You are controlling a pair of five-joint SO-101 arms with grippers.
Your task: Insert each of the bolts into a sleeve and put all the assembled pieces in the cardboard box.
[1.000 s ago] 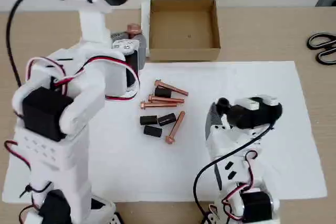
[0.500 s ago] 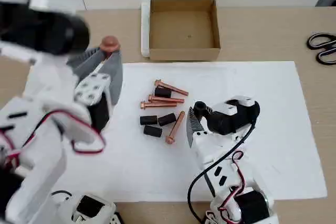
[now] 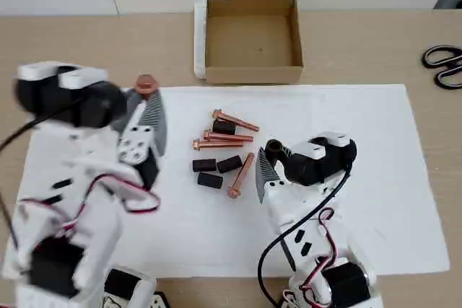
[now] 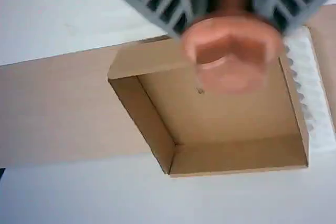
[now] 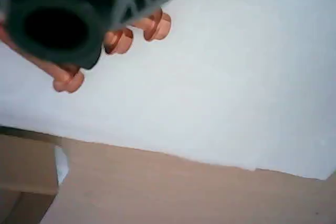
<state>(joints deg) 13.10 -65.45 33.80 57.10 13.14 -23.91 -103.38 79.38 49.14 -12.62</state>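
1. Held bolt (image 3: 146,84), copper. We log it in the left hand (image 3: 146,97), whose fingers are closed on the shank, with the head sticking out past the tips. It sits over the far left part of the paper sheet (image 3: 375,178), left of the loose parts and nearer than the cardboard box (image 3: 253,73). In the left wrist view the bolt head sits in front of the box's open interior.

2. Held sleeve (image 3: 273,148), black and tubular. We log it clamped in the right hand (image 3: 268,159), just right of the loose parts near the middle of the sheet. The right wrist view shows its bore end-on, with three copper bolt heads on the paper close beside it.

3. Loose bolts (image 3: 227,135), four, copper, all lying flat on the sheet. Three lie roughly side by side, heads to the left. The fourth lies nearer and angled, between the sleeves and the right hand.

4. Loose sleeves (image 3: 210,180), four, black. One is tucked between the two farthest bolts. Three are clustered just near of the bolt group, touching or nearly so.

5. The cardboard box is open-topped, at the far middle of the counter (image 3: 361,48), its near wall right at the sheet's far edge.

6. Scissors (image 3: 442,64), on the counter at the far right, off the sheet.
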